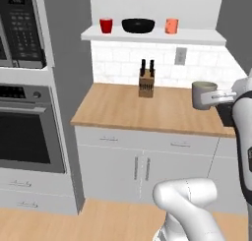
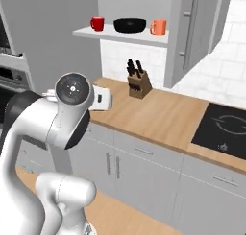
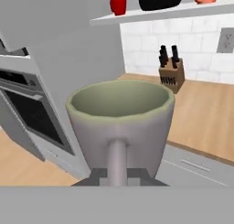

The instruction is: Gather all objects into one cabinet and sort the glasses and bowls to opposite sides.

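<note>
My gripper (image 1: 214,95) is shut on the handle of the grey-green mug (image 1: 203,95), holding it upright in the air in front of the wooden counter (image 1: 147,109). In the hand view the mug (image 3: 121,120) fills the middle, its handle pinched by the gripper (image 3: 117,175) at the bottom. Higher up, the open cabinet's white shelf board (image 1: 152,36) carries a red cup (image 1: 106,25) on the left, a wide black bowl (image 1: 138,25) in the middle and an orange cup (image 1: 172,25) on the right. All three stand apart from one another.
A wooden knife block (image 1: 146,82) stands at the back of the counter under the shelf. An oven (image 1: 27,132) and microwave (image 1: 19,23) fill the tall unit on the left. A cabinet door with a bar handle (image 2: 192,32) and a black cooktop (image 2: 223,128) lie to the right.
</note>
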You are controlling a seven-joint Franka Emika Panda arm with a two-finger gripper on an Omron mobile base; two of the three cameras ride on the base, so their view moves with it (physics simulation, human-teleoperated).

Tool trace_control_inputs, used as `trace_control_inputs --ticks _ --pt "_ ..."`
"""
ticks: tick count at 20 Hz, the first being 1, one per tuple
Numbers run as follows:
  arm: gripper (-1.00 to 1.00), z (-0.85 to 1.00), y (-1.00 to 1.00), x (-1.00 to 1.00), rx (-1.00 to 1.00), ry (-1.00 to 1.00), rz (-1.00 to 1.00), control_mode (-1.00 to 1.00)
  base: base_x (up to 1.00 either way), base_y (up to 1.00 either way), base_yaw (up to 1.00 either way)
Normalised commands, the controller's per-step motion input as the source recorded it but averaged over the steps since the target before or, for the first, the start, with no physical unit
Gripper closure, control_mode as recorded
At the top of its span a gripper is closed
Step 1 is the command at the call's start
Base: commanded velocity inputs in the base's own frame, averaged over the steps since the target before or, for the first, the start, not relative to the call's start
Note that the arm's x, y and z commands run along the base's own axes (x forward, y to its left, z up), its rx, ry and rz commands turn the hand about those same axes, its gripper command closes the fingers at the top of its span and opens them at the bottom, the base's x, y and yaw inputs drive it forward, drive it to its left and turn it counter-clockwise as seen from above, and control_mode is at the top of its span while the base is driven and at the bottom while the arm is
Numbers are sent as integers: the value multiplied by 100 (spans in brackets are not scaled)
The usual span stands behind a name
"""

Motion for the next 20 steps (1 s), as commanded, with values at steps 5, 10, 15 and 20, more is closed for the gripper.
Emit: trace_control_inputs --ticks 5,10,15,20 --pt "100 0 0 0 0 0 0 100 61 72 -31" --pt "100 0 0 0 0 0 0 100 39 -1 -33" --pt "100 0 0 0 0 0 0 100 36 -11 -16" --pt "100 0 0 0 0 0 0 100 72 25 -3"
